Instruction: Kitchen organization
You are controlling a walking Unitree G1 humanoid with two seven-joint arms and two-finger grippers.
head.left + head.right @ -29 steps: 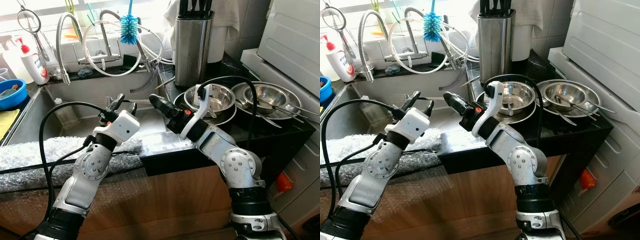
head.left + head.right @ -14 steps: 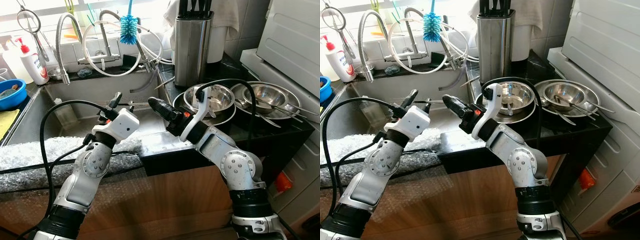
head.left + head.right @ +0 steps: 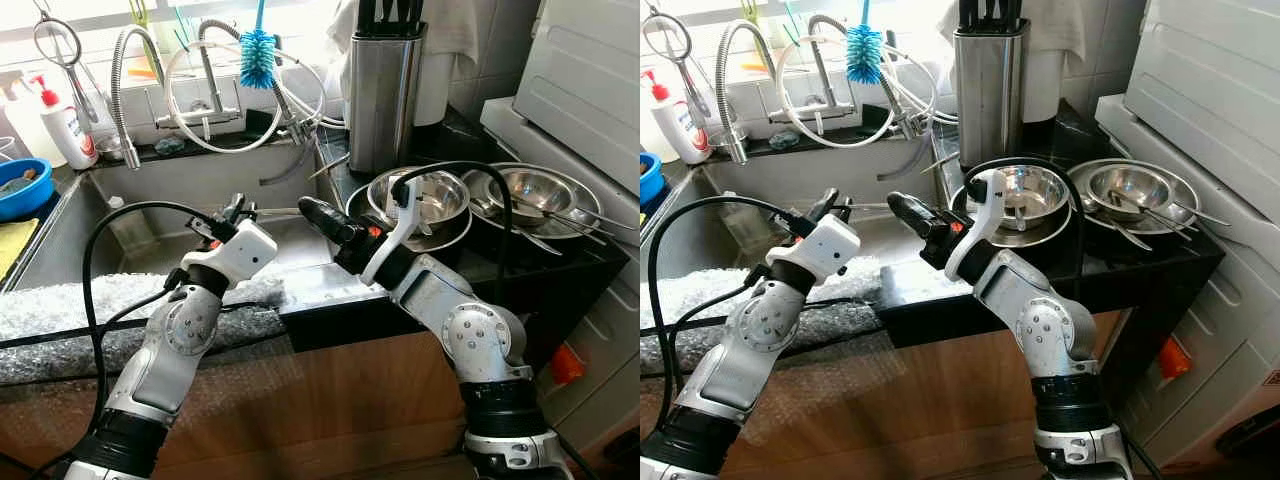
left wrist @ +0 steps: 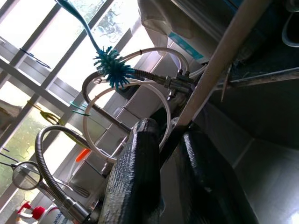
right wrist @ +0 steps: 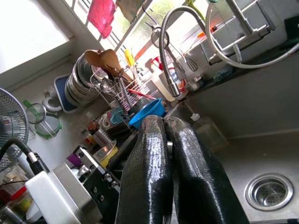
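My left gripper hovers over the steel sink, shut on a thin pale rod that runs right towards the counter edge. In the left wrist view the rod passes between the two black fingers and slants away past them. My right gripper sits at the rod's far end, at the sink's right rim. Its fingers are pressed together on that end of the rod. Two steel bowls holding utensils rest on the black counter behind the right arm.
A steel knife block stands behind the bowls. Coiled tap hoses and a blue bottle brush hang over the sink's back. A soap bottle and a blue bowl are far left. Bubble wrap covers the counter's front edge.
The left gripper's fingers were spread a second ago and have closed on the thin rod. The right gripper has barely moved.
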